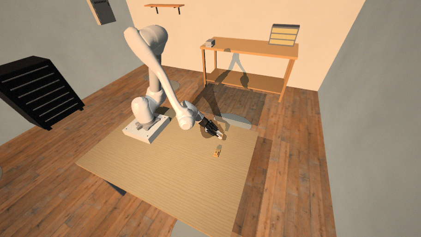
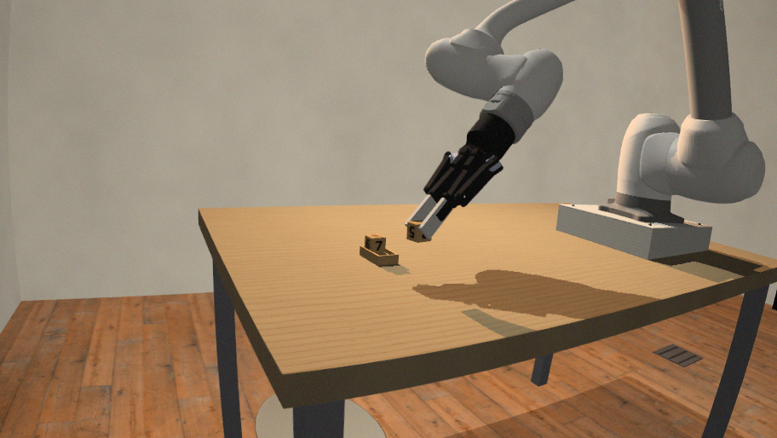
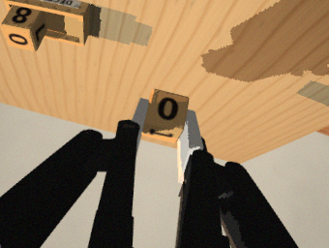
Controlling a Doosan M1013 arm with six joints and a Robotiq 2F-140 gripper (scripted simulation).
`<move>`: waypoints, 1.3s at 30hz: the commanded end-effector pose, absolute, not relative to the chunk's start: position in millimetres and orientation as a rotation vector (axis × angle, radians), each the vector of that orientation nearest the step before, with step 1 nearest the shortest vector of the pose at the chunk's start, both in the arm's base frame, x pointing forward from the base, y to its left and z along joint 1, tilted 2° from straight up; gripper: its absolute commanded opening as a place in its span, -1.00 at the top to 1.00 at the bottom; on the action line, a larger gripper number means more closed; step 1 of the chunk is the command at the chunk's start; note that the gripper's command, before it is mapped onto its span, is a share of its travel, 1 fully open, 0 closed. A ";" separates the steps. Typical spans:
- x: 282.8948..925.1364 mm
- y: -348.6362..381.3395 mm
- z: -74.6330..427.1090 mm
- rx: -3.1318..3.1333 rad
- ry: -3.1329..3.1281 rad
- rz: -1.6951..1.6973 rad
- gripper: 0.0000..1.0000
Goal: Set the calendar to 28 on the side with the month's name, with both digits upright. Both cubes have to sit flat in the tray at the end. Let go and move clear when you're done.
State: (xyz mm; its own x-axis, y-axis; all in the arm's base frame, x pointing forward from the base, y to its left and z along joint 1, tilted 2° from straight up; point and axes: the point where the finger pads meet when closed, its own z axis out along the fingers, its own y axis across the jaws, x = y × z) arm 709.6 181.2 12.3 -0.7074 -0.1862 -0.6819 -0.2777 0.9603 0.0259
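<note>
We have one tan wooden tabletop [image 1: 177, 158] [image 2: 381, 304] [image 3: 121, 73], one black two-fingered claw [image 1: 220, 135] [image 2: 418, 222] [image 3: 164, 119] clamped on one of two numbered wooden cubes, one small wooden tray [image 1: 216, 156] [image 2: 379, 257] [image 3: 86, 24], and the second cube [image 2: 375, 242] [image 3: 21, 29] in it.

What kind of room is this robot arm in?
Probably a workshop or small lab: a wooden workbench with a lower shelf stands against the wall, a black cabinet that looks like a tool chest is off to one side, and the arm is mounted on a table.
</note>
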 end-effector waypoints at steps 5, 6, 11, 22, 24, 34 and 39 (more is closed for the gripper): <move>712.1 197.5 18.3 -0.345 2.387 0.224 0.51; 711.7 199.6 18.3 -0.348 2.391 0.231 0.51; 710.2 205.7 18.4 -0.357 2.403 0.253 0.51; 701.0 219.2 14.7 -0.388 2.474 0.304 0.51; 699.3 219.5 13.6 -0.391 2.490 0.305 0.51; 695.0 213.1 9.4 -0.396 2.554 0.279 0.51; 695.5 204.7 8.0 -0.390 2.586 0.243 0.51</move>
State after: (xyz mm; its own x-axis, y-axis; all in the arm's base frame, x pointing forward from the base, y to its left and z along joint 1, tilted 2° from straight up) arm 689.9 210.2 3.5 -0.7944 -0.2168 -0.5673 -0.3305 0.9380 0.1044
